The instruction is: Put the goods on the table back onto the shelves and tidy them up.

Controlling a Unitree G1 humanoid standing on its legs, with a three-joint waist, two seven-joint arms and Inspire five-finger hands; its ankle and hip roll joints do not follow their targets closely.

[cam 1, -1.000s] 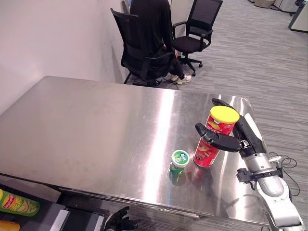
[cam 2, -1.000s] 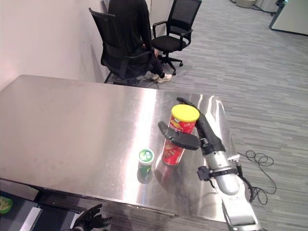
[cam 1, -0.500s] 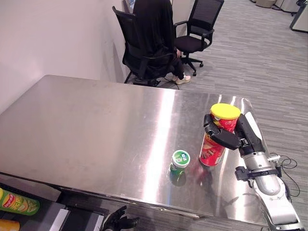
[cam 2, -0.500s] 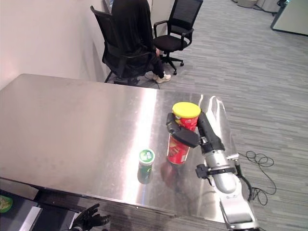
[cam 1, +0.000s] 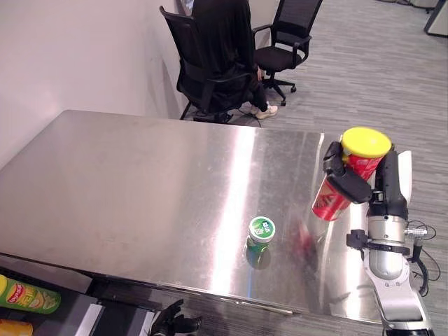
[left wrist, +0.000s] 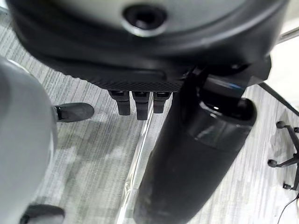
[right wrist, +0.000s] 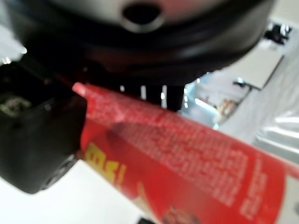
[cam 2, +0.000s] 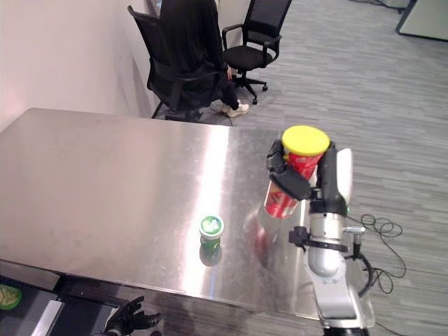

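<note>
A red chip can with a yellow lid (cam 1: 348, 176) hangs tilted above the right end of the steel table (cam 1: 140, 182). My right hand (cam 1: 387, 190) is shut on it, with the thumb across its front. The can's red side (right wrist: 196, 163) also fills the space under that hand in the right wrist view. A small green can (cam 1: 260, 235) stands upright on the table near the front edge, left of the lifted can. My left hand (cam 1: 175, 323) hangs below the table's front edge, its fingers (left wrist: 136, 102) relaxed and holding nothing.
A person in black sits on an office chair (cam 1: 203, 70) past the table's far edge, with a second chair (cam 1: 283, 42) beside it. A wall runs along the left. A green and yellow can (cam 1: 28, 297) stands low at the front left.
My right hand has shut on the red chip can, lifted it off the table and carried it up and to the right. The green can has stayed put.
</note>
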